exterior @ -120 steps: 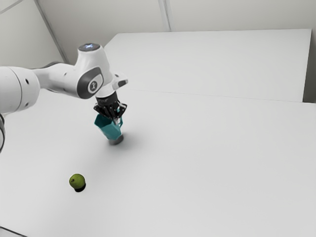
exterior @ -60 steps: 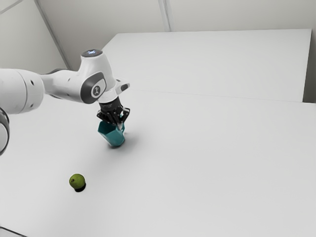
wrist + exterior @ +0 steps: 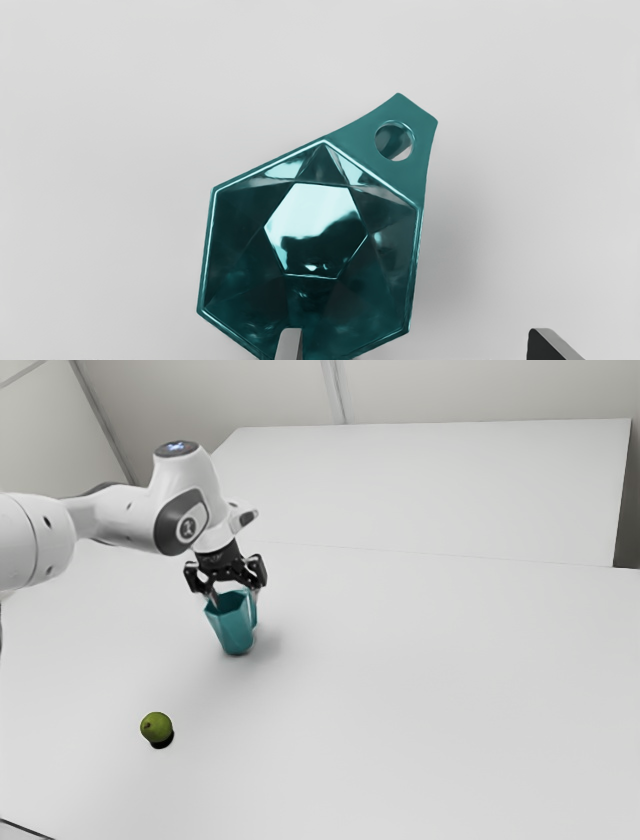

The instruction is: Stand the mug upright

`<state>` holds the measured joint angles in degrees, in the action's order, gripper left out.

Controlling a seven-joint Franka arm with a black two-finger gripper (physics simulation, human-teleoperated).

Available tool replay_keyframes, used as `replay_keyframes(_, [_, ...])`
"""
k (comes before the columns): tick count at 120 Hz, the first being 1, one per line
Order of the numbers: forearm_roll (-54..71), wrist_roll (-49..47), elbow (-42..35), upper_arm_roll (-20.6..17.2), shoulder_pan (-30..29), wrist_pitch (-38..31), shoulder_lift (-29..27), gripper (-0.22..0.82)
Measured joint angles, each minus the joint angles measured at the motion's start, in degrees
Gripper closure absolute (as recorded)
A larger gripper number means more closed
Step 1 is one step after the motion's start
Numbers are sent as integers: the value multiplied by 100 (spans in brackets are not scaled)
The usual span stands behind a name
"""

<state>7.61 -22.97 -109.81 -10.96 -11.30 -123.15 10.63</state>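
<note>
Left of centre in the exterior view, the mug (image 3: 234,628) stands upright. The gripper (image 3: 414,344) is open, seemingly at release; next, rise straight, without snagging the rim.

The robot is a glossy white plastic-looking arm (image 3: 112,518) with rounded, bulging housings, thin dark seam lines and small dark round spots that are probably screw recesses. A charcoal-grey rounded cap (image 3: 186,522) bears a pale emblem in a light ring. Above it sits a dark grey oval disc (image 3: 176,448) with a glowing blue-white marking. A stubby white lug (image 3: 243,517) carries a dark grey patch. The matte black two-finger gripper (image 3: 235,599) has angular linkages, and its slim fingers (image 3: 289,346) show flat light-grey faces and darker sides.
</note>
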Motion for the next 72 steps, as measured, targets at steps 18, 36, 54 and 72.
replay_keyframes(18, [-3, -17, 54, -11, 175, 272, -300, 6])
replay_keyframes(36, [-7, 65, 272, -5, 260, 653, -481, 3])
replay_keyframes(54, [11, 222, 550, -3, 413, 1060, -674, 1])
replay_keyframes(72, [102, 350, 732, -3, 568, 1473, -966, 1])
